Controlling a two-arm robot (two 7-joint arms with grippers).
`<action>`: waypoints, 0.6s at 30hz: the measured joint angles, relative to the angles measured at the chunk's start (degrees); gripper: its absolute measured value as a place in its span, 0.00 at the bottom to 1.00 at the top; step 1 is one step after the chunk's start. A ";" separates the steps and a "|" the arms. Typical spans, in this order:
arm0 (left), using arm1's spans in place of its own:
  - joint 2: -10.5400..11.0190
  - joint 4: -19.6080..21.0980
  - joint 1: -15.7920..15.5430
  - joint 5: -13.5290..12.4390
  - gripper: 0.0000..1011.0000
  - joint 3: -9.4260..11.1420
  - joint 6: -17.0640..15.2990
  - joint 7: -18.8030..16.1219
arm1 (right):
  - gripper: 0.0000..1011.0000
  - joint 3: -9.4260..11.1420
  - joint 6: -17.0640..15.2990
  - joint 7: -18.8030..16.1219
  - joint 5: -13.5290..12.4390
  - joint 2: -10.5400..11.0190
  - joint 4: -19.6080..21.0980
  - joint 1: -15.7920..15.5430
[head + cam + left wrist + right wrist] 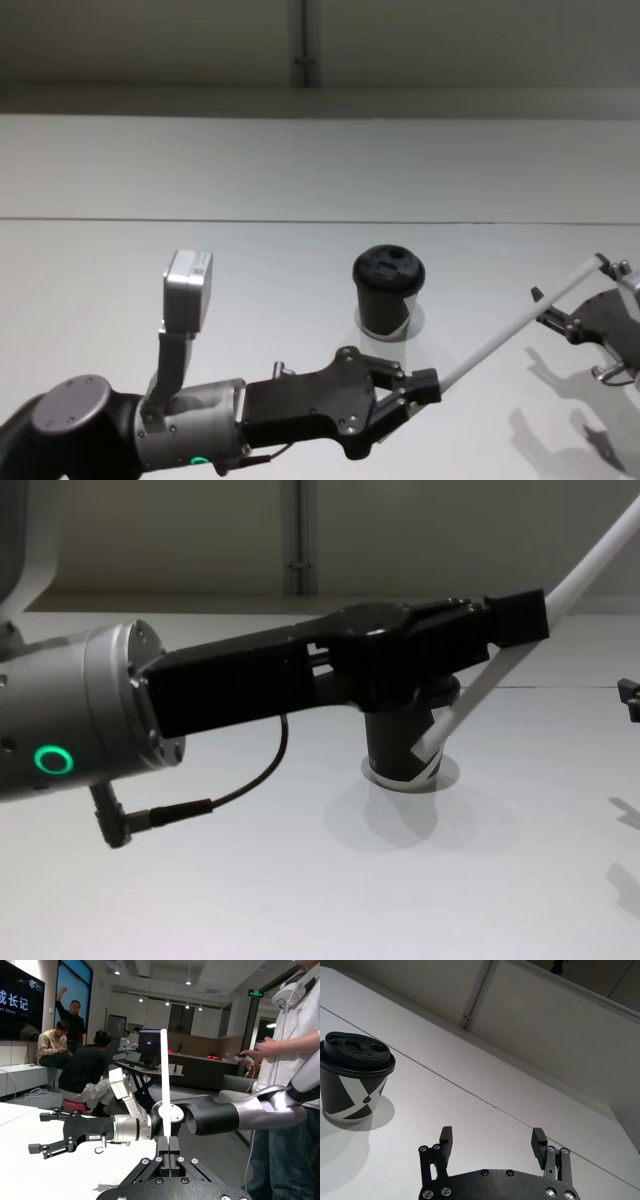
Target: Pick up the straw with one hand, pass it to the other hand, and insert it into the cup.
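Observation:
My left gripper (425, 385) reaches in low from the left and is shut on the lower part of the straw (510, 330). The thin white tube slants up and to the right, its far end close to my right gripper (548, 308). That gripper hangs open at the right edge with nothing between its fingers. In the left wrist view the straw (164, 1080) stands straight up from the shut fingers (169, 1152), and the right gripper (39, 1132) is off to one side of it. The cup (388, 290), dark with white stripes and a black lid, stands upright behind the left gripper.
The white table (200, 200) is bare around the cup, with a seam line across it and a wall behind. In the left wrist view a person in a grey top (285, 1060) stands beside my right arm, and other people sit farther off in the room.

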State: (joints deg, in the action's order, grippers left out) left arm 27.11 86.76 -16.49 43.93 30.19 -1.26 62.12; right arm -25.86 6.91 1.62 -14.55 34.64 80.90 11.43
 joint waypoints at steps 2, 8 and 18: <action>0.28 0.22 -0.17 -0.36 0.00 0.48 0.44 0.02 | 0.99 0.00 0.00 0.00 0.00 0.00 0.00 0.00; 0.43 0.37 -0.23 -0.69 0.00 0.68 0.73 -0.23 | 0.99 0.00 0.00 0.00 0.00 0.00 0.00 0.00; 0.30 0.28 -0.17 -0.55 0.00 0.47 0.60 -0.14 | 0.99 0.00 0.00 0.00 0.00 0.00 0.00 0.00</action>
State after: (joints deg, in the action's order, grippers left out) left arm 27.41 87.05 -16.66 43.39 30.67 -0.66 61.98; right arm -25.86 6.91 1.62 -14.55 34.65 80.90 11.43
